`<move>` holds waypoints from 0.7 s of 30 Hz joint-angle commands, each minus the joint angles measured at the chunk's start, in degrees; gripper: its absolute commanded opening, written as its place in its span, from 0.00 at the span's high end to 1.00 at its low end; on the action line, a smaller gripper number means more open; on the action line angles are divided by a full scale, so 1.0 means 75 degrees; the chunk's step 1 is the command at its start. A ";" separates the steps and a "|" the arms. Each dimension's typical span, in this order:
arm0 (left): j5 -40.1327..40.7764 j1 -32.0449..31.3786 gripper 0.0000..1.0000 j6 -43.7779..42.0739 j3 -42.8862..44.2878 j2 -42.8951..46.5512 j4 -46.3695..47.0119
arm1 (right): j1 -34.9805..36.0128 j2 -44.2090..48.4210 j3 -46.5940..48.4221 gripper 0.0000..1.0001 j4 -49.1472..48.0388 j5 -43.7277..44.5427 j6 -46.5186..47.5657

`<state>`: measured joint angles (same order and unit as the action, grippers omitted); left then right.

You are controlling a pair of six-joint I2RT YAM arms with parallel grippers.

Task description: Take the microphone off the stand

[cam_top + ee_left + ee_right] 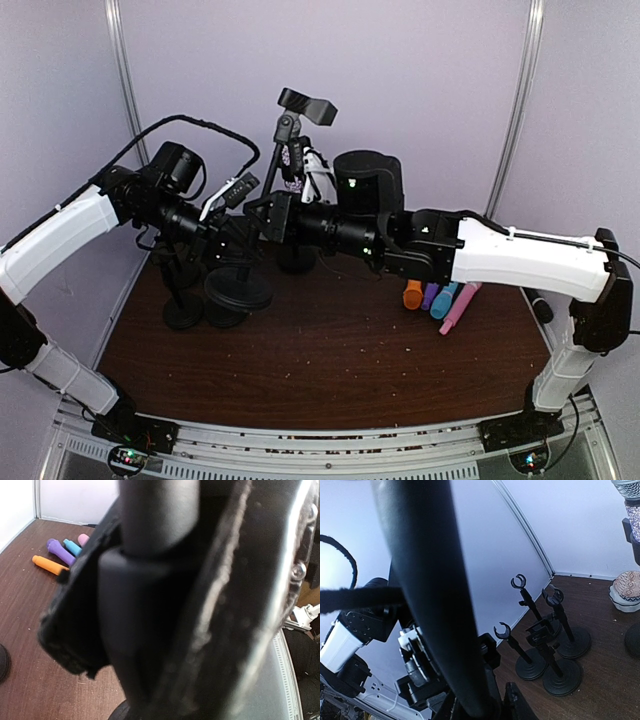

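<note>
In the right wrist view a smooth black stand pole runs from the top down between my right gripper's (480,707) jaws, which are shut on it. In the left wrist view my left gripper (150,645) is shut on the black stand (130,610) at its pole, with worn pads (70,630) on either side. In the top view both grippers meet at centre left, left gripper (228,235) and right gripper (262,215), above the stand's round base (238,290). The stand's pole is partly hidden there.
Several empty black clip stands (552,630) stand near the left wall, some of them showing in the top view (183,310). A tall stand (300,110) with glittery microphones (293,160) is at the back. Coloured microphones (445,300) lie at the right. A patterned bowl (626,587) sits at the back.
</note>
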<state>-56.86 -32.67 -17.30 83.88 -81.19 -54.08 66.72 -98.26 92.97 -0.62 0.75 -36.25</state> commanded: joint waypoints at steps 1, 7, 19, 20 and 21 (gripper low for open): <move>-0.0786 0.0018 1.00 -0.0247 0.0364 0.0317 0.0520 | -0.0177 0.0292 -0.0229 1.00 -0.0560 -0.1054 -0.0077; -0.2658 0.0019 1.00 0.0205 0.0534 0.0223 0.0411 | -0.0542 0.0557 -0.1076 1.00 -0.3077 -0.4491 -0.0505; -0.4189 0.0006 1.00 0.0527 0.0616 0.0231 0.0400 | -0.0648 -0.0044 -0.0525 1.00 -0.6100 -0.7861 -0.2749; -0.4221 0.0000 1.00 0.0534 0.0616 0.0231 0.0402 | -0.0650 -0.0085 -0.0550 1.00 -0.6331 -0.7954 -0.2913; -0.4233 0.0005 1.00 0.0537 0.0626 0.0231 0.0403 | -0.0652 -0.0118 -0.0573 1.00 -0.6481 -0.7979 -0.3039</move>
<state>-84.42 -35.09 -11.35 86.00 -80.93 -57.21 60.18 -99.83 86.85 -35.62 -44.47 -47.59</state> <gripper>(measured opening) 0.162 0.229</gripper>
